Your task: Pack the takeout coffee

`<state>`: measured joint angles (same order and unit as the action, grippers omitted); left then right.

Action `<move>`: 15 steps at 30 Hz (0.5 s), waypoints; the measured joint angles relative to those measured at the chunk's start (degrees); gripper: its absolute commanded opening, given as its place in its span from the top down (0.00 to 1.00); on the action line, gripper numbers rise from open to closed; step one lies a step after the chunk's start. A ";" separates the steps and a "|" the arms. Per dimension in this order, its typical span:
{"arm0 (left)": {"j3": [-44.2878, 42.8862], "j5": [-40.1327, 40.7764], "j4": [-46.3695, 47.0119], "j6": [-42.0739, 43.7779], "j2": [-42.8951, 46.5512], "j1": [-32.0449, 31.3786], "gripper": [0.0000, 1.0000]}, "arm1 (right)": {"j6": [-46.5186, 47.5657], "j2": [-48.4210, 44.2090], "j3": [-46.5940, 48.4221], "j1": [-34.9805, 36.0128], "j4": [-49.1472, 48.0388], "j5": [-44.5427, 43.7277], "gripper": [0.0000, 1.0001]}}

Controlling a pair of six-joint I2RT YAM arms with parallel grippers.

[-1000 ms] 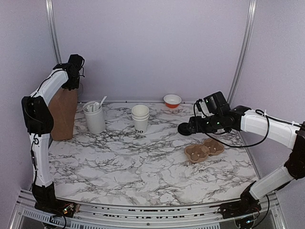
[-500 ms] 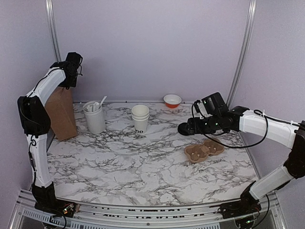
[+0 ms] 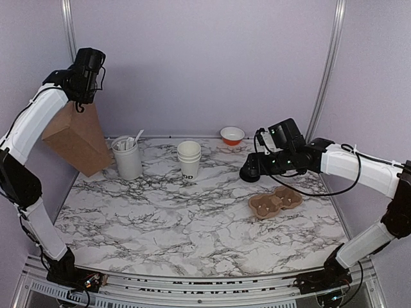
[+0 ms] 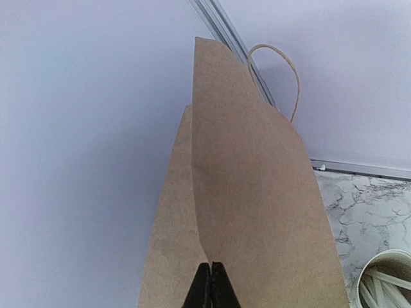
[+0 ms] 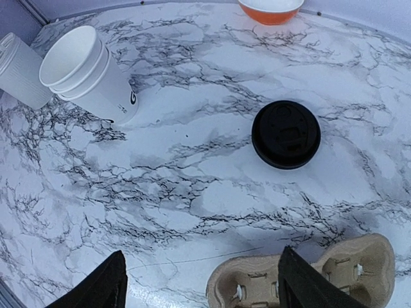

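A stack of white paper cups (image 3: 189,159) with dark lettering stands upright at the middle back; it also shows in the right wrist view (image 5: 90,74). A round black lid (image 5: 286,134) lies flat on the marble to the right of the cups. My right gripper (image 5: 202,285) is open and empty, hovering above the table between the lid and a brown pulp cup carrier (image 5: 308,276); it also shows in the top view (image 3: 252,168). My left gripper (image 4: 210,269) is shut on the top edge of a brown paper bag (image 4: 257,212), held tilted above the table's left side (image 3: 74,138).
A grey-white canister of utensils (image 3: 127,157) stands just right of the bag. A small orange-and-white bowl (image 3: 232,135) sits at the back wall. The cup carrier (image 3: 275,201) lies at the right. Metal rails run up both back corners.
My left arm has risen and swung left, lifting the paper bag off the table and tilting it. My right gripper has shifted slightly back over the lid.
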<state>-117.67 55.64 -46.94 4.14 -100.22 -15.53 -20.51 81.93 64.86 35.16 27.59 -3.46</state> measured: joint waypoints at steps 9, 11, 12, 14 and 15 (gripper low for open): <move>-0.39 5.97 -0.04 5.53 5.68 -9.05 1.00 | 0.02 1.36 2.25 1.49 0.24 0.42 0.22; -1.64 6.40 0.00 7.02 6.25 -12.11 1.00 | 0.02 1.57 2.95 1.64 0.33 0.46 0.22; -2.12 6.45 -0.02 7.67 6.69 -13.38 1.00 | 0.02 1.64 3.21 1.66 0.35 0.46 0.22; -3.06 6.51 0.00 8.90 7.78 -16.35 1.00 | 0.02 1.81 3.98 1.66 0.48 0.46 0.22; -3.41 6.49 0.00 9.42 8.57 -17.99 1.00 | 0.04 1.92 4.50 1.66 0.63 0.44 0.22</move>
<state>-121.08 62.13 -46.94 13.56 -91.66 -33.52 -20.47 83.85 69.36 36.82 28.23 -3.03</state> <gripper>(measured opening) 0.006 0.777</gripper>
